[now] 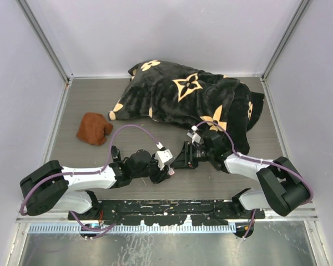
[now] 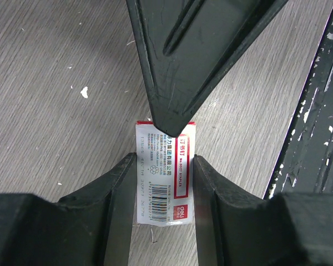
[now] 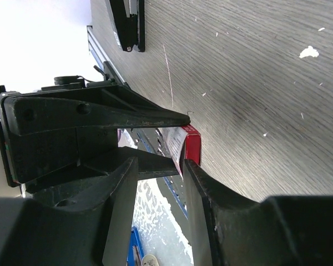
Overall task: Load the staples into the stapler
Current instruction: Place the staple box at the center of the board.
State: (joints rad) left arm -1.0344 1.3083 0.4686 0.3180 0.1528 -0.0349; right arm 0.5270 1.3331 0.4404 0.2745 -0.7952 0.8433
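Staple box (image 2: pixel 164 183) is clamped in the left gripper (image 2: pixel 162 163), pads on its long edges. Its long axis runs straight out along the fingers, over the table (image 2: pixel 55 83) near the front rail (image 2: pixel 316 111). Right gripper (image 3: pixel 161 166) faces it head-on at the free red end, jaws straddling the flat faces. There's a gap on one side, so can't tell if it's gripping. My guess: any pull goes along that axis.

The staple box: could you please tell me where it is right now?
In the left wrist view, the staple box sits between the fingers of the left gripper, near the front middle of the table, with the right gripper at its far end.
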